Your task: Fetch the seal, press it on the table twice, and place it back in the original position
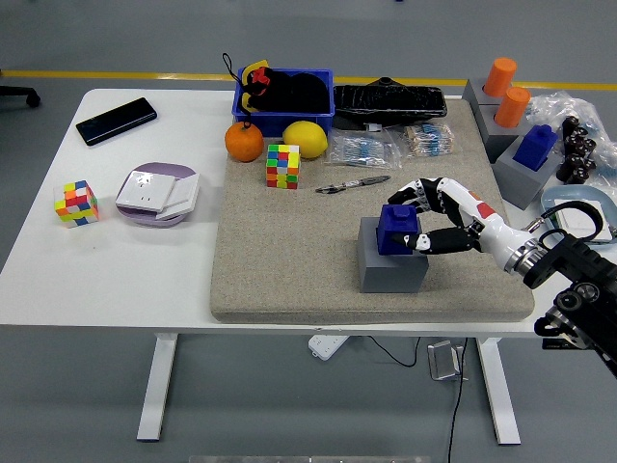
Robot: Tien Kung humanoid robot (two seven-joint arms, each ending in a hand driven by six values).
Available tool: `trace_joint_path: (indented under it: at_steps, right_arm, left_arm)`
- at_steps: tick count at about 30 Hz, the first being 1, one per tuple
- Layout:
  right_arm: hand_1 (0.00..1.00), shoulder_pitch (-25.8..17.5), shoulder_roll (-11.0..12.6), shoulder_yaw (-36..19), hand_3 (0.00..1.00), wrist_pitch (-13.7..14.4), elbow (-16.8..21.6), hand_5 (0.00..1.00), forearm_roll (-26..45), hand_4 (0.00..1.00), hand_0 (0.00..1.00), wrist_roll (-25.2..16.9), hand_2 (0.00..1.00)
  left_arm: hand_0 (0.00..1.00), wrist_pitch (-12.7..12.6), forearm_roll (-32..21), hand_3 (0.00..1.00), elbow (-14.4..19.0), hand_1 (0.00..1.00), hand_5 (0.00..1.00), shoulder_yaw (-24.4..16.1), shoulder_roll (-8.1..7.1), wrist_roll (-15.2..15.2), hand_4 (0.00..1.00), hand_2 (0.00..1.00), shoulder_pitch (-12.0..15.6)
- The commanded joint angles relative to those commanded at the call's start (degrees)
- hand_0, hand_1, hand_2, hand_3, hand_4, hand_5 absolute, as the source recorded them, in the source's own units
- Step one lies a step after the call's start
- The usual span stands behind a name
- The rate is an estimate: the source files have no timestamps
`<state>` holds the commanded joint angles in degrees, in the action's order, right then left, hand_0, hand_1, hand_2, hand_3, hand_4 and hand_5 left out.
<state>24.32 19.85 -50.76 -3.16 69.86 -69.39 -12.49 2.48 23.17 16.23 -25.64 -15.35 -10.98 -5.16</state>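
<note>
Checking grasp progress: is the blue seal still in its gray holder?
In: the blue seal sits upright in the gray holder, robot hand around it.

An orange point(244, 142), lemon point(305, 139) and phone point(116, 121) lie on the table point(106, 280).

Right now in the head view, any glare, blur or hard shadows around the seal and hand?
Head view: even, soft light; blue seal and right hand sharp, no motion blur. Only a faint shadow under the grey block. Glare on the plastic bags at far right and back middle, and on the black package.
</note>
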Motion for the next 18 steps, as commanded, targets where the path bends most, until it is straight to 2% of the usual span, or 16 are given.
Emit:
trace_joint_path:
  at_steps: [3,4,18]
  right_arm:
    - [0.477,0.1,0.0,0.1,0.572,0.5,0.1,0.002,0.1,0.810,0.568,-0.3,0.500]
    - [0.449,0.1,0.0,0.1,0.553,0.6,0.2,0.002,0.2,0.793,0.553,-0.4,0.464]
    - [0.429,0.1,0.7,-0.5,0.529,1.3,2.4,0.002,-0.2,0.777,0.540,-0.2,0.446]
  left_arm:
    - [0.734,0.0,-0.1,0.745,0.0,0.694,0.307,0.1,0.01,0.0,0.669,0.687,0.0]
    - [0.734,0.0,-0.1,0.745,0.0,0.694,0.307,0.1,0.01,0.0,0.669,0.687,0.0]
    - [0.735,0.0,0.0,0.745,0.0,0.695,0.307,0.0,0.02,0.0,0.670,0.688,0.0]
